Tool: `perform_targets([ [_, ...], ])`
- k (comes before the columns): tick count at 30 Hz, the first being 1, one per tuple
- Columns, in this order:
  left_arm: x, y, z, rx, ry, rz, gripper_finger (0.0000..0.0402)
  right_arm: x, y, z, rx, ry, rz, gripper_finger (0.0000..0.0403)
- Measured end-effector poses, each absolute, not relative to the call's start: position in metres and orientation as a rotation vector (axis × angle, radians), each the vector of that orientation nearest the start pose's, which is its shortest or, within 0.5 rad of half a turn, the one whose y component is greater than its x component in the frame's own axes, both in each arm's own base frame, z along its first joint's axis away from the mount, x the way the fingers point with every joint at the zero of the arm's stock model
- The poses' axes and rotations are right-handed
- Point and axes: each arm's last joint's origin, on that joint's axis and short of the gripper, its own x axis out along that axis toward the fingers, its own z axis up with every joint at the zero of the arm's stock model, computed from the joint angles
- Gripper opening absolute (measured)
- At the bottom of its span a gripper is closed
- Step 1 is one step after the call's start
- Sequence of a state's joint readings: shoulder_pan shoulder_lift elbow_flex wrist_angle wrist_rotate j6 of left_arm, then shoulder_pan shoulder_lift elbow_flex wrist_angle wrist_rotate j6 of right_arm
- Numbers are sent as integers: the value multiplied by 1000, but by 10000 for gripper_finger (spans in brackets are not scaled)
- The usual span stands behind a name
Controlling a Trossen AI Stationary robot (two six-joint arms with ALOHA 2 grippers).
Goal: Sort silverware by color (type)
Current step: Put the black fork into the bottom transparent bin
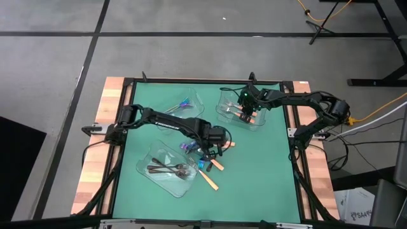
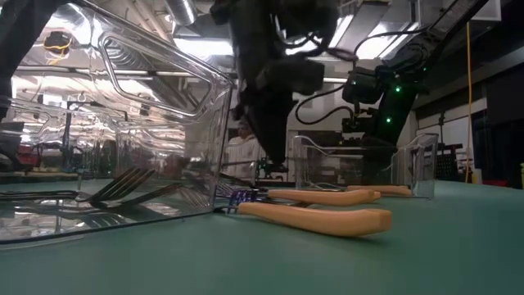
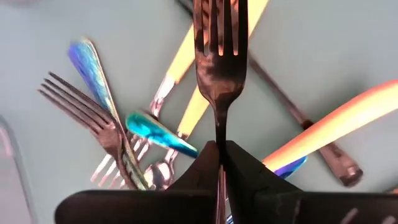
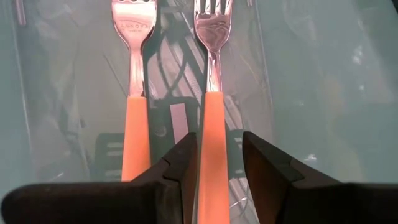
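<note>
Forks lie piled by the clear tray point(image 1: 166, 166). Left hand point(image 3: 221, 152) pinches a dark fork point(image 3: 219, 56) there. Right hand point(image 4: 214, 163), fingers apart around an orange fork point(image 4: 212, 143), is farther off.

Bright ceiling lights point(image 2: 188, 37) glare through the clear tray point(image 2: 115, 123); near orange handle point(image 2: 327, 218) is soft, wrist views blurred.

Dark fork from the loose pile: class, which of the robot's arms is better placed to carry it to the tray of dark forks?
Left. The left gripper is shut on the dark fork, beside that tray; the right gripper is far off.
</note>
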State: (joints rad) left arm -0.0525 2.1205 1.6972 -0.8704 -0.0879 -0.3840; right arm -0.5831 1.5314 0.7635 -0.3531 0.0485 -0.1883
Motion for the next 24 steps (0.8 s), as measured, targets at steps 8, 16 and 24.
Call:
perform_targets([
  [8,439,-21,219,-171,1240,219,6,224,-150,153,137,1142,-456,115],
  [16,442,-26,252,-102,1208,162,6,224,-150,153,137,1142,-455,115],
  [24,434,-43,284,30,1238,82,6,224,-149,153,137,1143,-455,115],
])
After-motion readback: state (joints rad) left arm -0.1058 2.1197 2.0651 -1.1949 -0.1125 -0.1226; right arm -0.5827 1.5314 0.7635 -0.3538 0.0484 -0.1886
